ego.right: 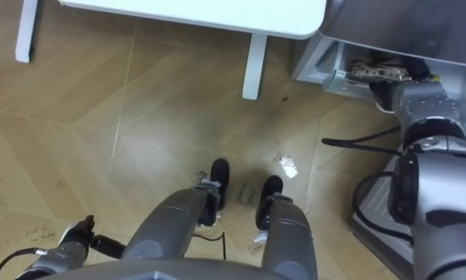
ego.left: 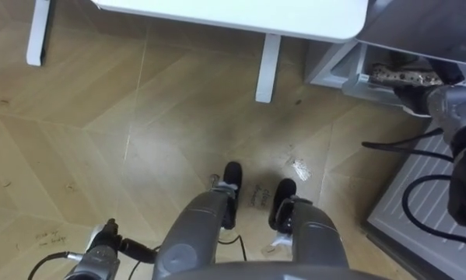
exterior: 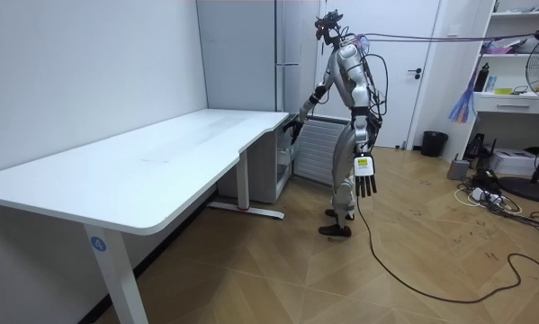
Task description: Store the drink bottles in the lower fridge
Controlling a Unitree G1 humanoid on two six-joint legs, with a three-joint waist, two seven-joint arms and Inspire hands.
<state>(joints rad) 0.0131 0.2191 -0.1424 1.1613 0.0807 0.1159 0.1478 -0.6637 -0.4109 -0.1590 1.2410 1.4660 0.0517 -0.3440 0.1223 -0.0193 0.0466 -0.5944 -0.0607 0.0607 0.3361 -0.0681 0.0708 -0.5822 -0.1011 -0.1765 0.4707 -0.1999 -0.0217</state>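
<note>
The lower fridge (exterior: 271, 166) is the open bottom part of the tall grey fridge at the end of the white desk (exterior: 161, 157). I stand in front of it and look down at its open front edge (ego.left: 338, 71). My right hand (ego.left: 400, 75) reaches forward to that edge, just under the grey upper part; its grip is hidden. My left hand (exterior: 366, 184) hangs open at my side, holding nothing, and shows low in the eye view (ego.left: 102, 241).
A ribbed pale panel (ego.left: 419, 210) stands close by my right leg. The desk's leg and foot (ego.left: 268, 68) stand on the wooden floor just ahead. A scrap of paper (ego.left: 299, 169) lies by my feet. Shelves, a fan and a bin stand behind me.
</note>
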